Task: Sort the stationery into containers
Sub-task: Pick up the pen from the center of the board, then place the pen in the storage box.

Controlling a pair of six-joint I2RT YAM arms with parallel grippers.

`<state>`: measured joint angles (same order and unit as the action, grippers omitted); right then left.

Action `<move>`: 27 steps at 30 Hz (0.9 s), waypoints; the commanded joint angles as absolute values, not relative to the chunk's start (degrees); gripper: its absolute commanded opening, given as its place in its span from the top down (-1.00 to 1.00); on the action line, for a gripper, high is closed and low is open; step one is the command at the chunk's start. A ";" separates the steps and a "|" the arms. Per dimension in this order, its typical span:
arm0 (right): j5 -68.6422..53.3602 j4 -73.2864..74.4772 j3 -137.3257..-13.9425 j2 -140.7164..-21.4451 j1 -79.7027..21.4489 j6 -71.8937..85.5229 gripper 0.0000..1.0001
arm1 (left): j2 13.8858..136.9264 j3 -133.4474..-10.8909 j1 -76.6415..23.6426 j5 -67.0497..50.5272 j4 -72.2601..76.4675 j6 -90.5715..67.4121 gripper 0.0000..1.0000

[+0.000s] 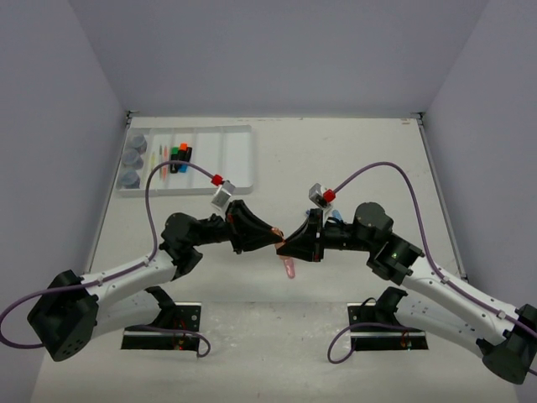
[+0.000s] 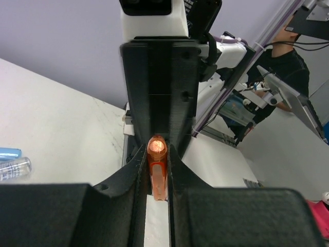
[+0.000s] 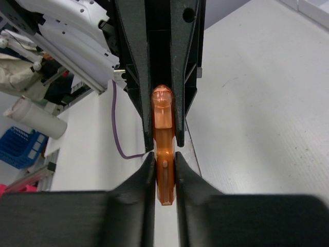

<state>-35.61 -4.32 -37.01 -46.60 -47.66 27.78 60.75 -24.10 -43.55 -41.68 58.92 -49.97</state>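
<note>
A translucent orange pen hangs above the table between both arms. My left gripper and right gripper meet nose to nose on it at mid-table. In the left wrist view the pen sits pinched between my left gripper's fingers. In the right wrist view the pen runs through my right gripper, shut on it, and the other gripper's fingers flank its far end. The white divided tray lies far left with three grey-blue pots and capped highlighters inside.
A small blue item and a clear one lie on the table right of my left gripper. Something blue shows behind the right wrist. Purple cables arch over both arms. Grey walls enclose the table.
</note>
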 commanded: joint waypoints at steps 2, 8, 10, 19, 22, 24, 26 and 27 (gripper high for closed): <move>-26.96 -0.77 -37.36 -45.83 -47.55 27.95 -0.40 | 59.83 -30.45 -43.97 -34.07 49.41 -43.16 1.00; 3.98 10.12 -35.65 -47.92 -47.46 32.22 -0.98 | 70.38 -52.78 -40.58 18.68 -3.52 -24.17 1.00; 7.84 10.86 -34.40 -48.75 -47.51 33.85 -0.98 | 76.09 -57.84 -34.21 18.92 -8.86 -23.53 1.00; 13.11 21.20 -40.24 -59.12 -48.38 36.72 -0.98 | 109.06 -89.47 -18.40 27.89 -28.98 -15.25 1.00; 16.72 24.48 -42.42 -63.34 -51.16 37.03 -0.98 | 115.57 -97.45 -14.51 25.66 -31.62 -14.01 1.00; 16.24 24.54 -42.68 -64.63 -52.02 37.18 -0.98 | 119.45 -99.81 -13.37 24.44 -32.34 -13.02 1.00; 14.32 22.59 -42.15 -65.98 -52.82 37.26 -0.98 | 121.32 -101.25 -12.57 23.17 -32.03 -13.09 1.00; 13.04 21.30 -42.03 -67.36 -53.13 37.49 -0.98 | 122.13 -101.19 -12.33 21.61 -31.69 -13.17 1.00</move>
<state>12.44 21.99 -39.97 -64.93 -51.60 35.55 120.22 -97.32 -13.41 23.73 -27.82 -16.03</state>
